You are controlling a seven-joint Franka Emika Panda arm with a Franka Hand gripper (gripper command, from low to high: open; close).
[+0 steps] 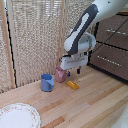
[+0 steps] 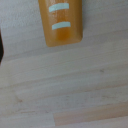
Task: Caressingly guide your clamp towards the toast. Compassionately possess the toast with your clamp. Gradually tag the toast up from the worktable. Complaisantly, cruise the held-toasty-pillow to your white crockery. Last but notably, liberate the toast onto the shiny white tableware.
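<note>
The toast (image 1: 72,85) is a small flat orange-yellow slice lying on the wooden worktable (image 1: 95,102), just in front of the pink cup. In the wrist view the toast (image 2: 61,22) fills one edge of the picture and carries two pale stripes. My clamp (image 1: 74,71) hangs a little above the toast, with nothing between its short fingers, and looks open. One dark finger (image 2: 1,47) shows at the rim of the wrist view. The white plate (image 1: 17,116) with a patterned rim lies at the exterior view's lower left, far from the toast.
A pink cup (image 1: 61,75) stands right beside the clamp, and a blue cup (image 1: 47,82) to its left in the exterior view. A slatted screen (image 1: 35,35) backs the table. Dark drawers (image 1: 112,50) stand at the right.
</note>
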